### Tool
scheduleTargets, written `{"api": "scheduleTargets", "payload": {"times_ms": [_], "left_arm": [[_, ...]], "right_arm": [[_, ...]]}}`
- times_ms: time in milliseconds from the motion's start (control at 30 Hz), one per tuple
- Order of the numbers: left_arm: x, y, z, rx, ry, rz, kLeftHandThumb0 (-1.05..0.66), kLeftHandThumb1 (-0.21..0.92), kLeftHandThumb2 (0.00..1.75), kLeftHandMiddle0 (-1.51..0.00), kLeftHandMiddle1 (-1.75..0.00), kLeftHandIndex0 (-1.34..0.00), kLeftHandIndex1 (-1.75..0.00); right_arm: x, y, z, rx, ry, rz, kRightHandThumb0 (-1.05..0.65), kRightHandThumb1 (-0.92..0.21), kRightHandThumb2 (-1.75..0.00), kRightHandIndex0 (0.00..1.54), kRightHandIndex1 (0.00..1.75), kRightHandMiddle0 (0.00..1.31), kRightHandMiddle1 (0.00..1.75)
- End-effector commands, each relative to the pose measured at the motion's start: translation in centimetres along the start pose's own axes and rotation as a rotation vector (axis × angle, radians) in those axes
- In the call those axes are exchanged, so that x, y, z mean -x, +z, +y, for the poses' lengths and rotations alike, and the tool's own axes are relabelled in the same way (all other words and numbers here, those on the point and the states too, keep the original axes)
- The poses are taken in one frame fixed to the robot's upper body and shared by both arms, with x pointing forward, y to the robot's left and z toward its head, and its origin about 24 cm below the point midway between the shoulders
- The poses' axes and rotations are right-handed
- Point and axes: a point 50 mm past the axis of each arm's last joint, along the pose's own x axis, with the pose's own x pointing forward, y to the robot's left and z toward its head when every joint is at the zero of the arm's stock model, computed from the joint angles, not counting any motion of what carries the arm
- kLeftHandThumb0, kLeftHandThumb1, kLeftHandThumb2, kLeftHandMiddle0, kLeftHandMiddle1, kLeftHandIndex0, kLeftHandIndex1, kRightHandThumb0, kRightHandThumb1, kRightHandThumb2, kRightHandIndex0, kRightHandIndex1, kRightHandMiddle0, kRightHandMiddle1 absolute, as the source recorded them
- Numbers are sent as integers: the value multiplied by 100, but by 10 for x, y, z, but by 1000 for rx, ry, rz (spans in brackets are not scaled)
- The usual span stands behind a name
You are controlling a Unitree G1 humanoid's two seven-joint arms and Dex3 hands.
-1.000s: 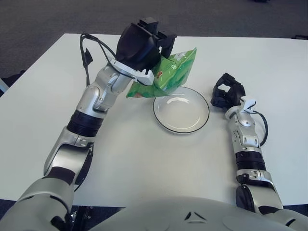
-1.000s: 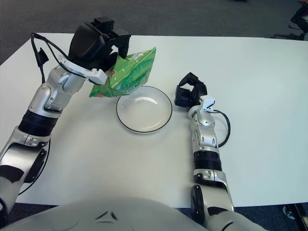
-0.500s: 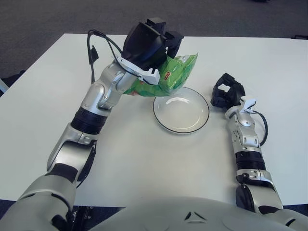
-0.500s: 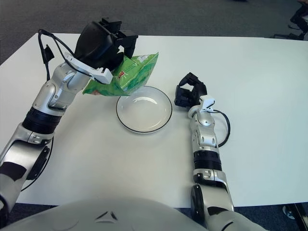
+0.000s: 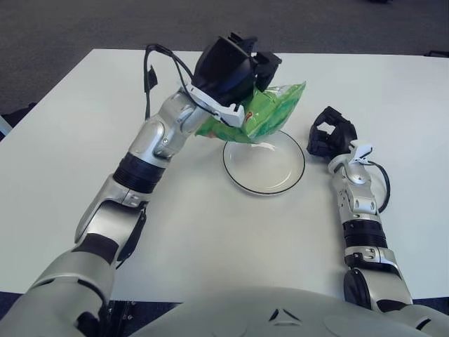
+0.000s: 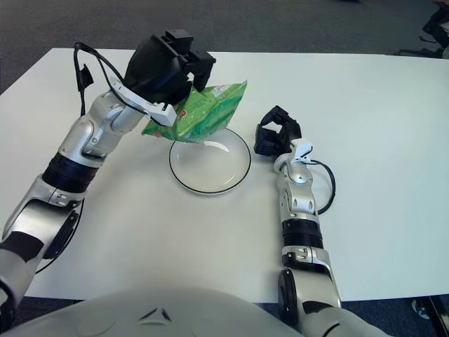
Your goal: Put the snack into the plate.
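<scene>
I had my left hand [image 5: 235, 67] clamped around the far, upper edge of the snack [image 5: 270, 116], a green crinkly bag, and I held it in the air so that its free end hung out over the far rim of the plate [image 5: 242, 179]. The bag was tilted, lower toward the dish, and I could not tell whether any corner touched the rim. I judged that this grip made sense: pinching 1 end left the rest of the bag free to settle into the shallow dish once I lowered and let go, and a soft, light bag like this would likely sag or slide instead of dropping straight. My right hand [image 5: 331, 137] showed just beside the plate on its right side, fingers curled in on nothing, out of the way of the drop. The plate was white with a dark edge, bare inside, and it sat on a plain white table [image 5: 210, 246]. Beyond the table lay dark grey carpet [image 5: 84, 21].
</scene>
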Motion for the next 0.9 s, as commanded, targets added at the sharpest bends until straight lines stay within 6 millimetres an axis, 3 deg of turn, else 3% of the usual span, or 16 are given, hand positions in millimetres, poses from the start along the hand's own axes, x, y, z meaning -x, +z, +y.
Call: {"api": "scheduleTargets", "payload": {"times_ms": [0, 400, 867], "left_arm": [[-1, -1, -3, -22, -9, 1, 58, 7, 161, -81, -175, -109, -175], [-4, 5, -17, -80, -55, -68, 57, 8, 160, -81, -175, -108, -175], [-1, 21, -45, 16, -157, -80, 57, 9, 159, -79, -175, -104, -175]], "right_arm": [[21, -34, -6, -5, -30, 133, -51, -23, -142, 132, 175, 68, 175], [22, -34, -4, -11, -31, 134, -52, -23, -143, 132, 175, 69, 175], [23, -33, -3, -18, -34, 134, -52, -23, -143, 132, 175, 69, 175]]}}
